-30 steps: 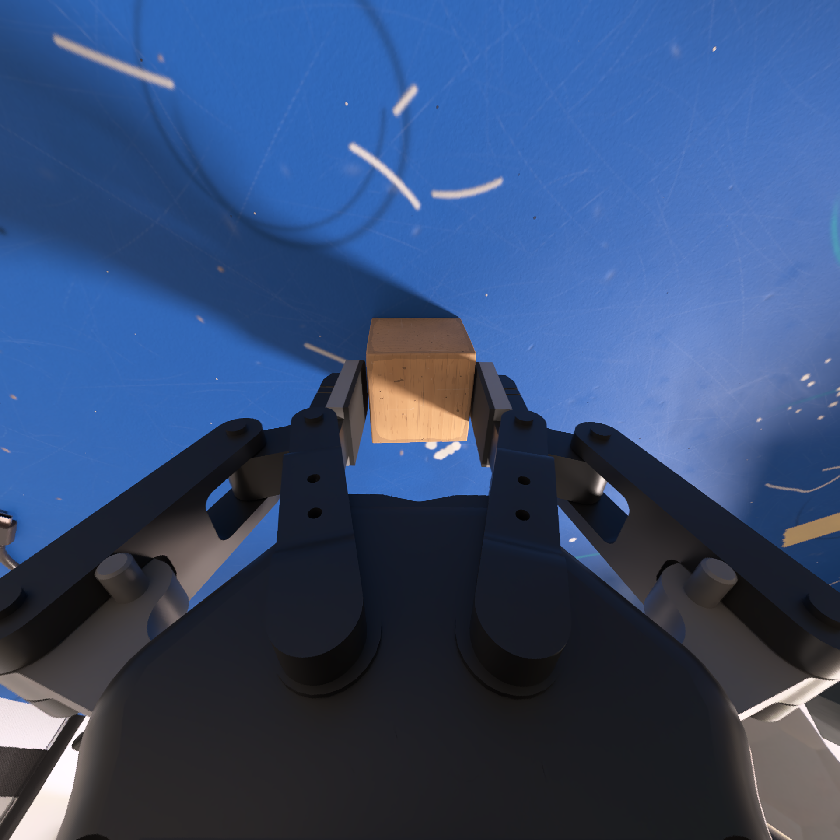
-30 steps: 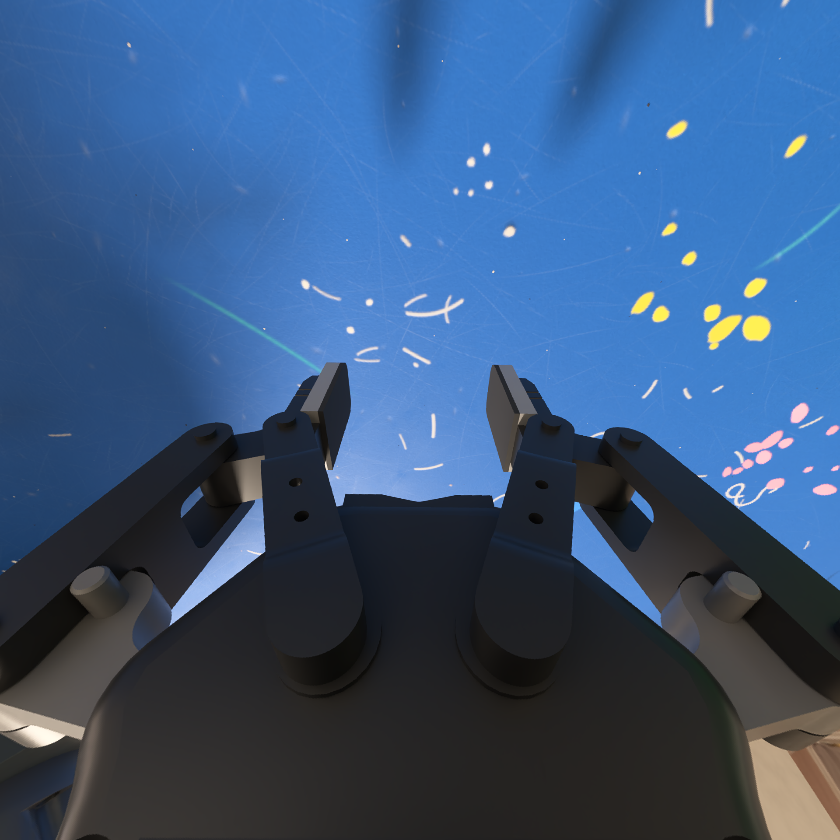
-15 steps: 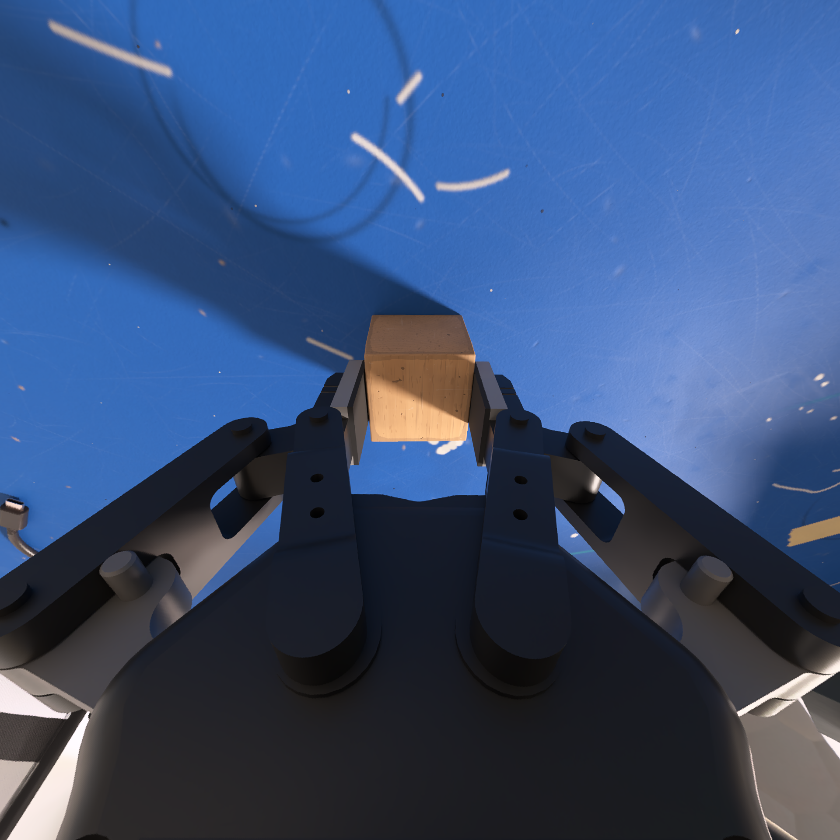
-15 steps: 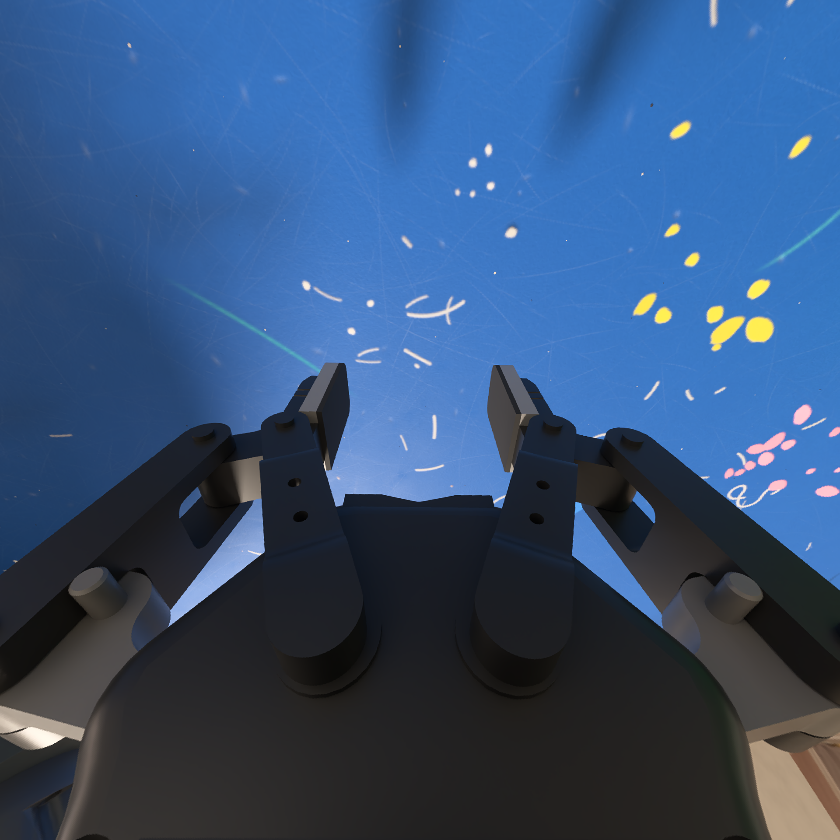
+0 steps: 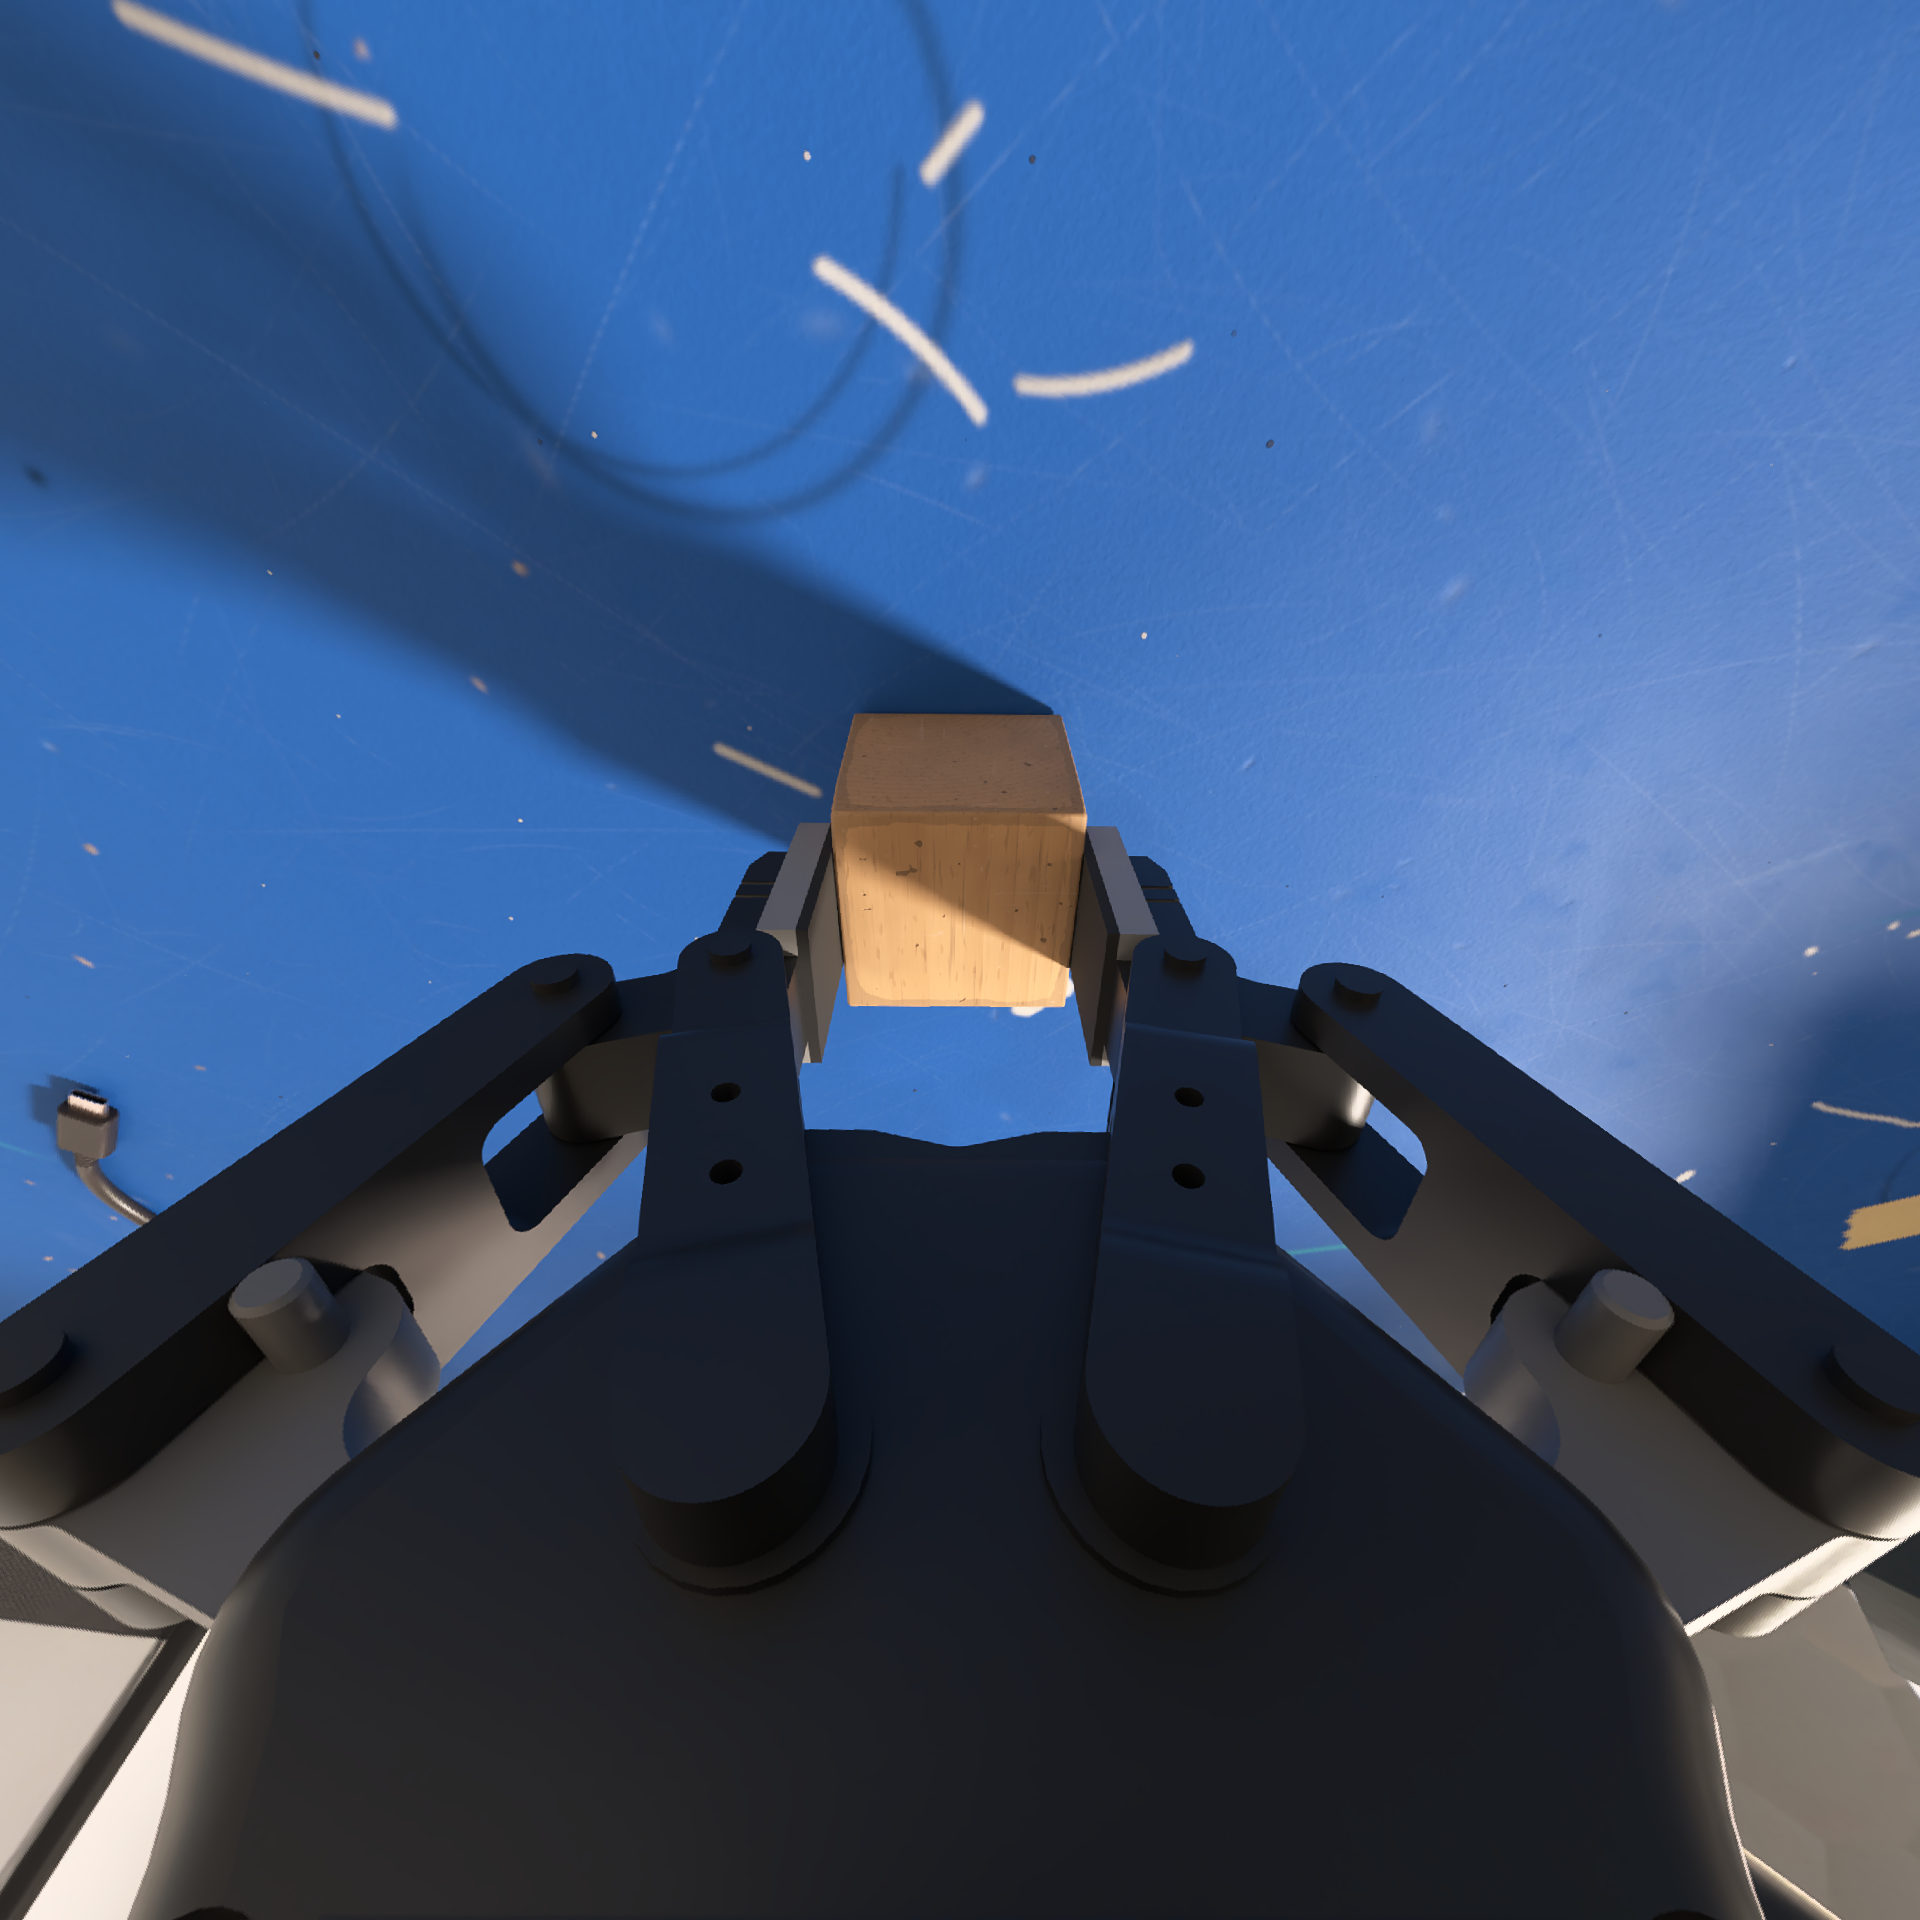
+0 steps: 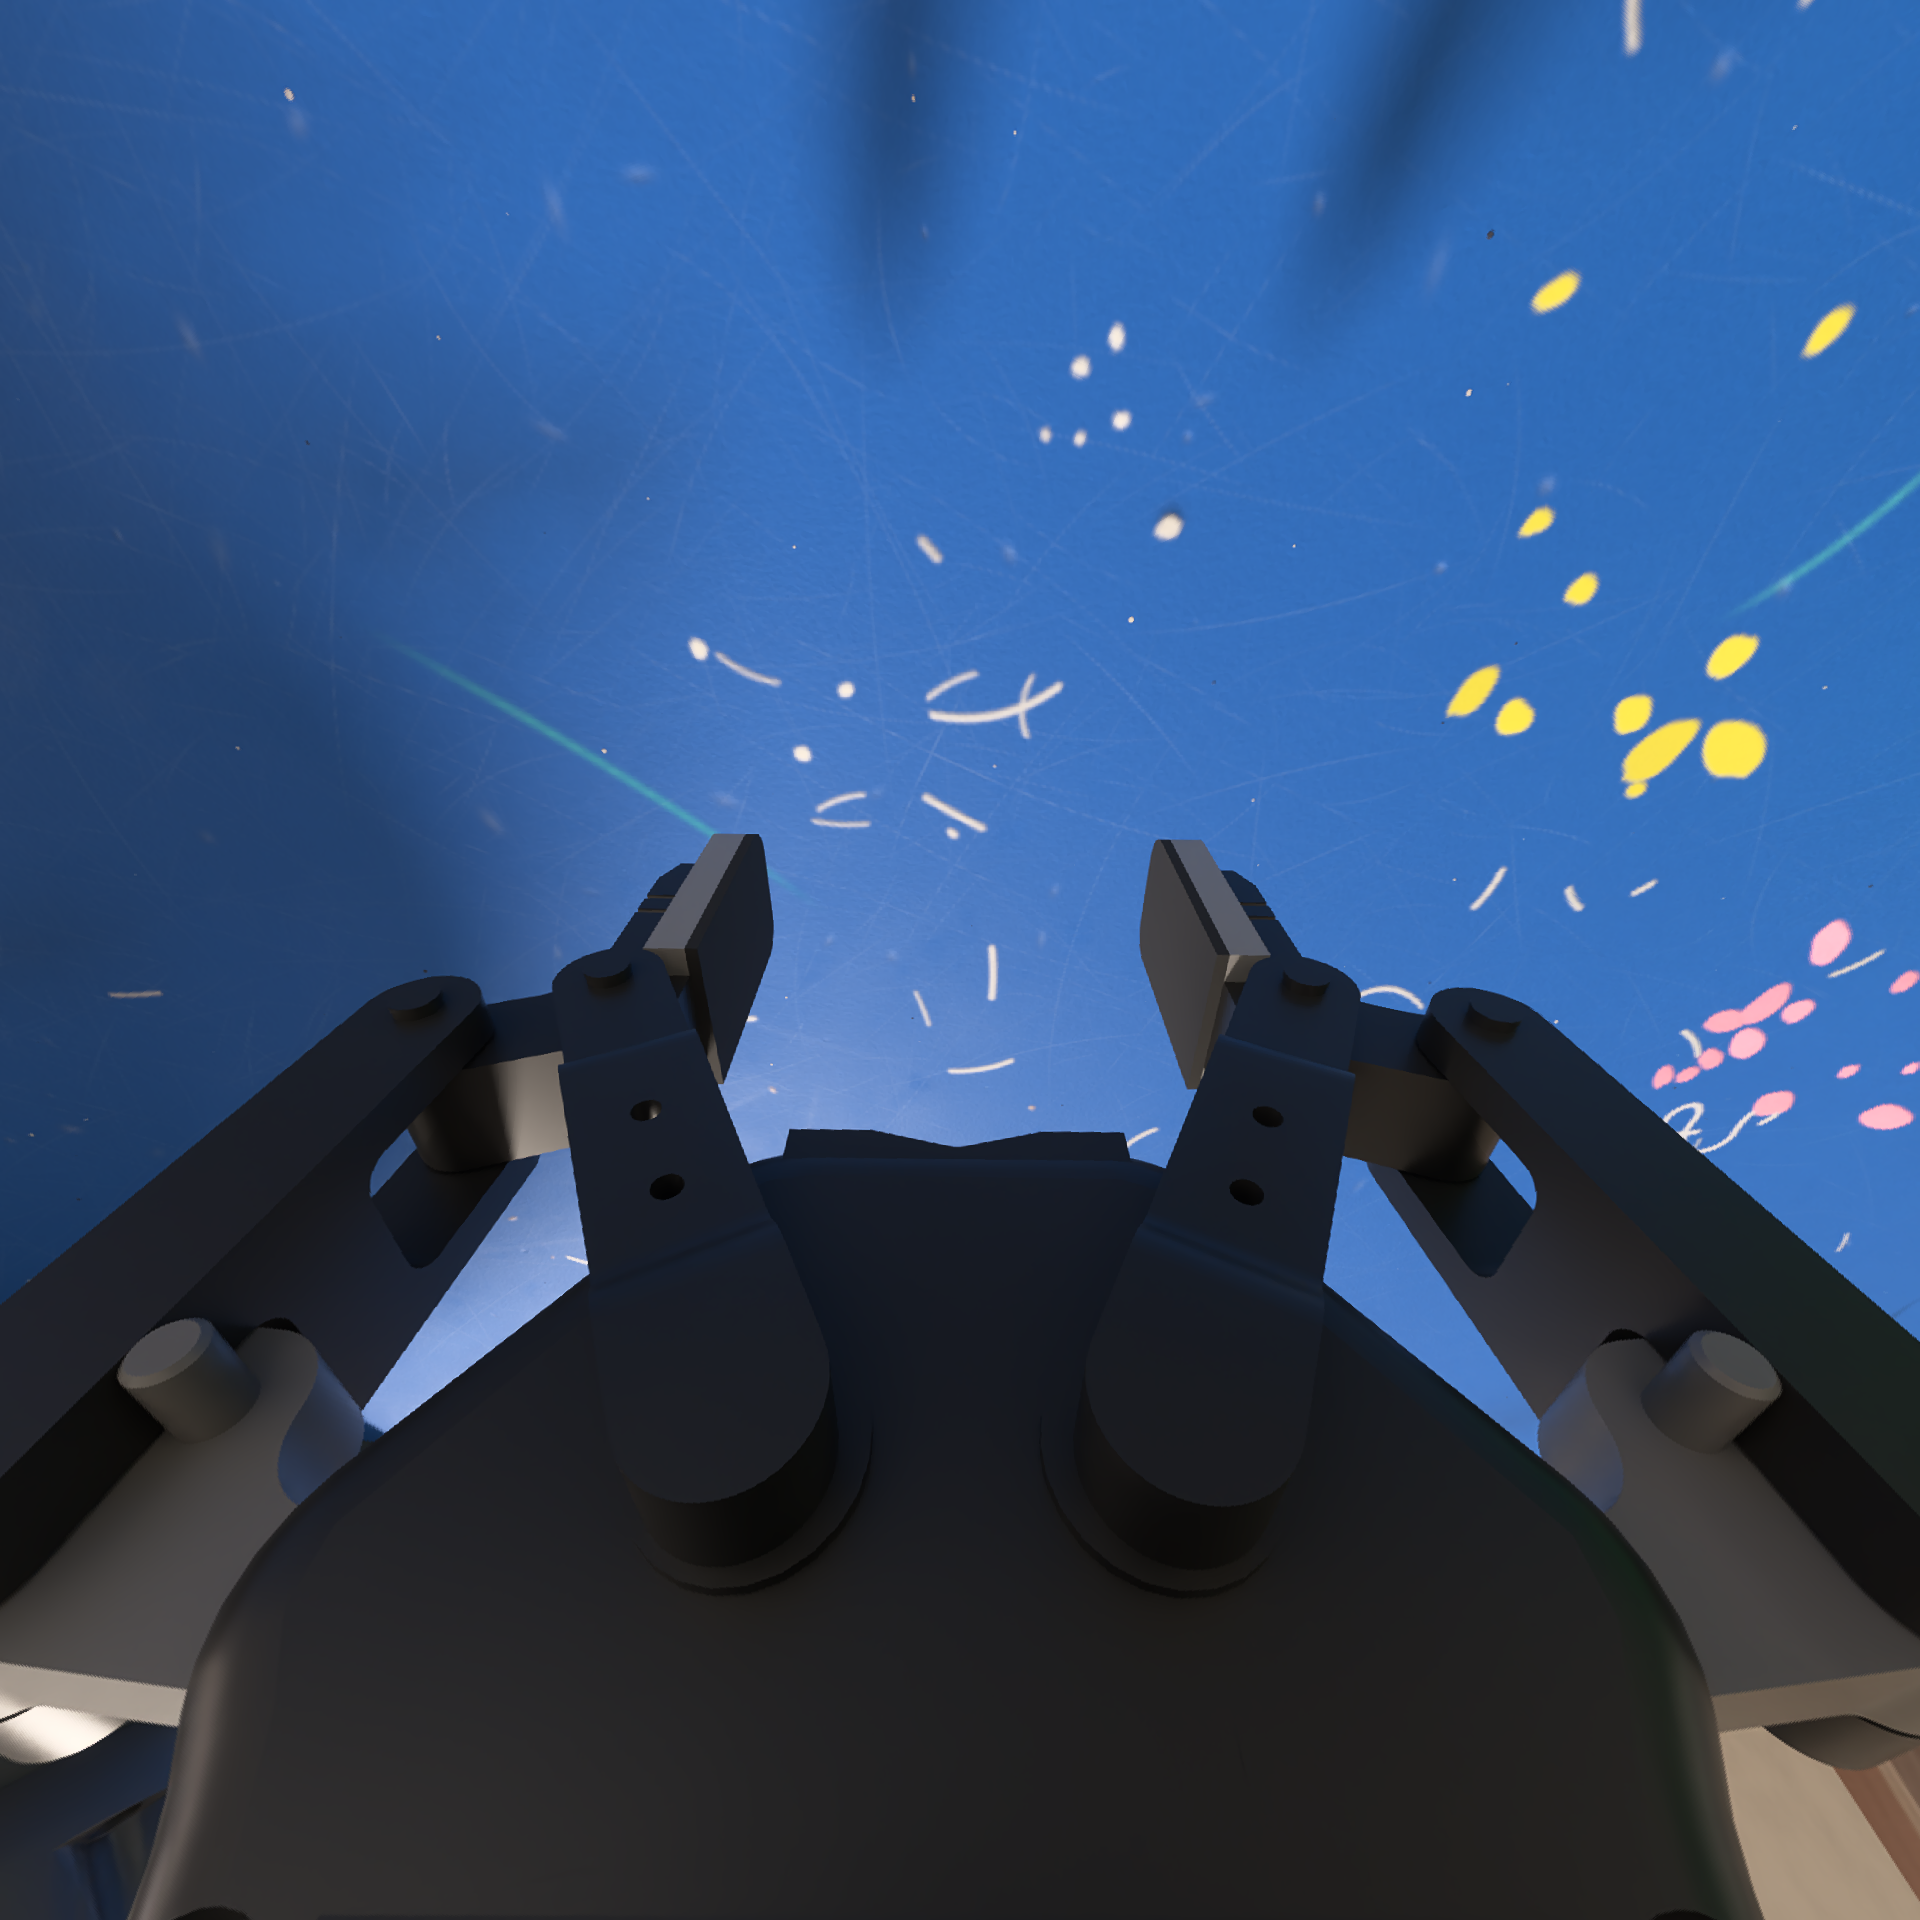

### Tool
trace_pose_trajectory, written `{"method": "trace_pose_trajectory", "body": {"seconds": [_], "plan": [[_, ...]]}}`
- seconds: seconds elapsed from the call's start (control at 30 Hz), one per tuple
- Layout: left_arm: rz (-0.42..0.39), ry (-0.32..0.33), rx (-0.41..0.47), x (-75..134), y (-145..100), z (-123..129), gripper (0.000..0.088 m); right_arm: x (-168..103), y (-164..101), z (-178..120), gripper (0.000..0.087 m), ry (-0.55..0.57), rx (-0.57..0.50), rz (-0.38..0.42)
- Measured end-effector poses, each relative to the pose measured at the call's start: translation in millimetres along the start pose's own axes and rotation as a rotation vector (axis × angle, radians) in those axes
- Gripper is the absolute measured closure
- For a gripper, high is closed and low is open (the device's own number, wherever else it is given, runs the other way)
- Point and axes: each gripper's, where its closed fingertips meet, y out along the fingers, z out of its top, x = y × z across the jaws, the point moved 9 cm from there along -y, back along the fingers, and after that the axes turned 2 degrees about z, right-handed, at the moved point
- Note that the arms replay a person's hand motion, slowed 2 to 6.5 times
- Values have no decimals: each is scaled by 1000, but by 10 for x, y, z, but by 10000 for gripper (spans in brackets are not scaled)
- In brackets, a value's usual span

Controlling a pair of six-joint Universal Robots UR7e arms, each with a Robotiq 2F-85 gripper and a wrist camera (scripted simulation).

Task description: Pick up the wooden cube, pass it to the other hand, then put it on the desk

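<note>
The wooden cube (image 5: 958, 873) is a small light-brown block, seen in the left wrist view at the centre. My left gripper (image 5: 956, 914) is shut on it, one pad on each side face, and holds it above the blue desk (image 5: 1455, 520). My right gripper (image 6: 956, 935) is open and empty over the blue desk (image 6: 520, 416). The cube does not show in the right wrist view.
A grey cable plug (image 5: 88, 1127) lies on the desk at the left edge of the left wrist view. The desk carries white, yellow (image 6: 1662, 743) and pink (image 6: 1756, 1023) paint marks. A strip of tan tape (image 5: 1881, 1221) lies at the right.
The left gripper has closed on the cube and lifted it slightly; the desk marks slid down in view and the cable plug came further into view. The right gripper has barely moved.
</note>
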Motion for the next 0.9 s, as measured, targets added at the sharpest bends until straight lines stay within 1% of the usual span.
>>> {"method": "trace_pose_trajectory", "body": {"seconds": [0.2,0.4,0.63,0.9], "plan": [[17,4,8,15,-45,-3,496,-4,-14,-1,209,-1,4,-6],[27,4,47,27,-130,-2,496,-12,-36,-3,180,1,14,-10],[49,-6,124,36,-279,-5,496,-20,-74,-8,181,12,29,-16],[70,-22,232,60,-496,-32,496,-22,-145,-28,212,43,54,-30]]}}
